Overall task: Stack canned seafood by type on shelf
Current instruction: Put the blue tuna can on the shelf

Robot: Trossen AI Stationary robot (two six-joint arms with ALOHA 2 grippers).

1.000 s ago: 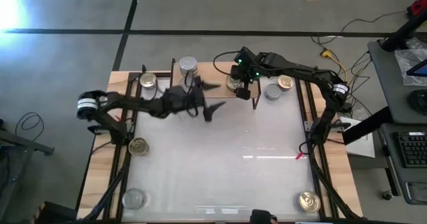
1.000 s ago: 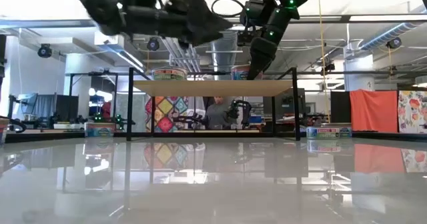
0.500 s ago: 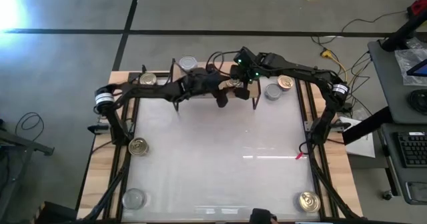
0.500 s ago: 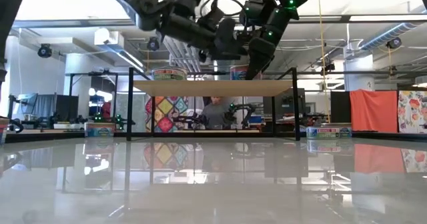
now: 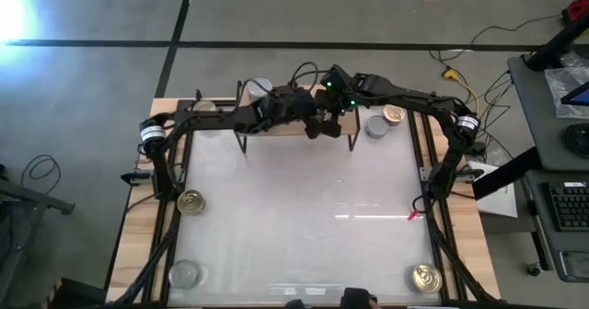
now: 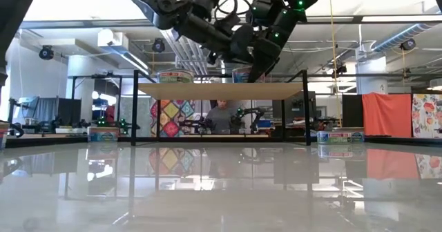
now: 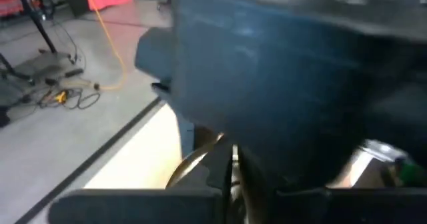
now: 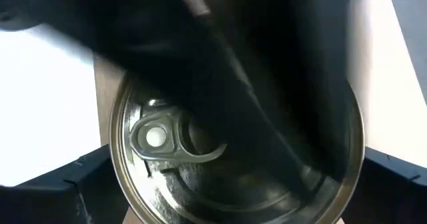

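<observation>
On the near edge of the worktop (image 5: 304, 245) you have two loose cans: a silver-topped tin (image 5: 185, 274) at the near left corner and a gold-topped tin (image 5: 425, 277) at the near right. Farther up the left side, another gold-topped can (image 5: 191, 201) sits alone, close beside the left arm's base.

At the far edge stands the shelf (image 6: 219, 92), a light-wood board on thin black legs. Both arms meet above its middle. Your left tool (image 5: 316, 125) has its fingers pressed together with nothing between them, hanging just over the board and crowding the other arm. Your right tool (image 8: 233, 184) stands spread wide, directly above a pull-tab can (image 8: 200, 164), its fingers (image 8: 53, 184) flanking the rim on both sides; whether they touch it you cannot tell.

On the shelf's left end sits a silver-topped shelf can (image 5: 258, 90). Beyond the shelf's right end, a grey can (image 5: 375, 125) and a gold can (image 5: 394, 115) rest side by side on the worktop.
</observation>
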